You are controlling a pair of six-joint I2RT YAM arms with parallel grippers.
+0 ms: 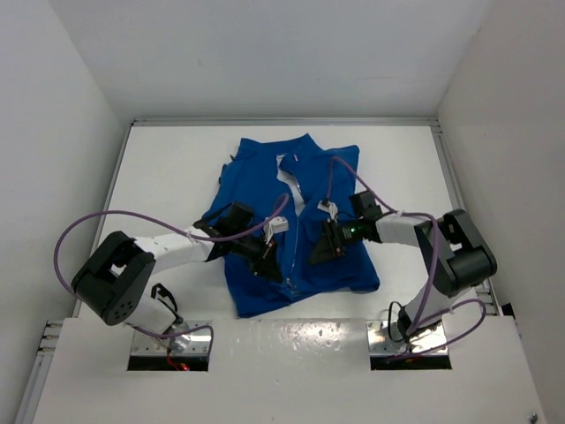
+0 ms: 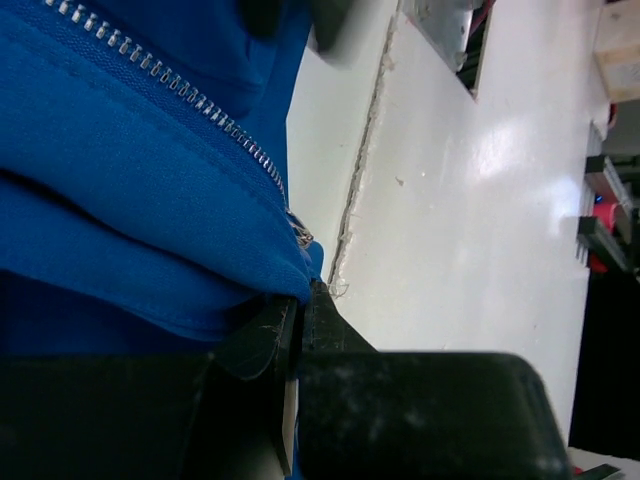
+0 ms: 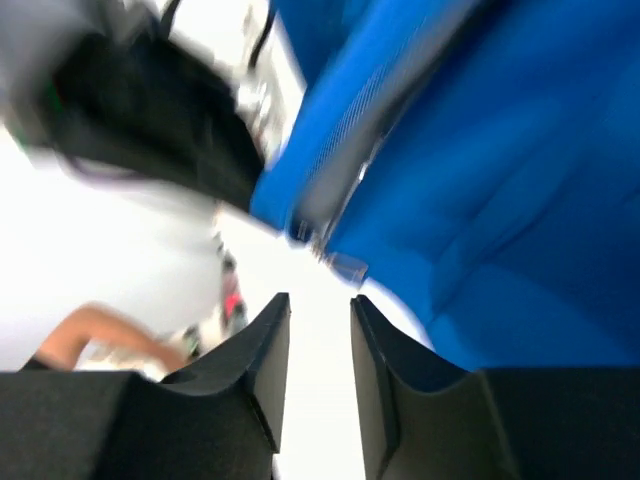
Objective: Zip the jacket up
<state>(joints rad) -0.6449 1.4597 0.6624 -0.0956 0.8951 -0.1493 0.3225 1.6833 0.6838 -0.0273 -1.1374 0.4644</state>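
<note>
The hem of the limp jacket (image 1: 256,177) is clamped in the left gripper (image 2: 300,305); its small zipper pull (image 3: 341,265) should be taken by the parted right gripper (image 3: 318,312).

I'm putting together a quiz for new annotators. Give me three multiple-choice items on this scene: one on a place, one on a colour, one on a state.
1. Where does the jacket lie?
A. Spread on the white table
B. Hanging from a hook
C. Inside a basket

2. What colour is the jacket?
A. Red
B. Green
C. Blue

3. How is the right tool?
A. Shut on the jacket
B. Open, with nothing between its fingers
C. Out of view

Answers:
1 A: the top view shows it spread on the table between the two arms.
2 C: its fabric is blue in all three views.
3 B: the right wrist view shows only white through the gap between its fingers.
</note>
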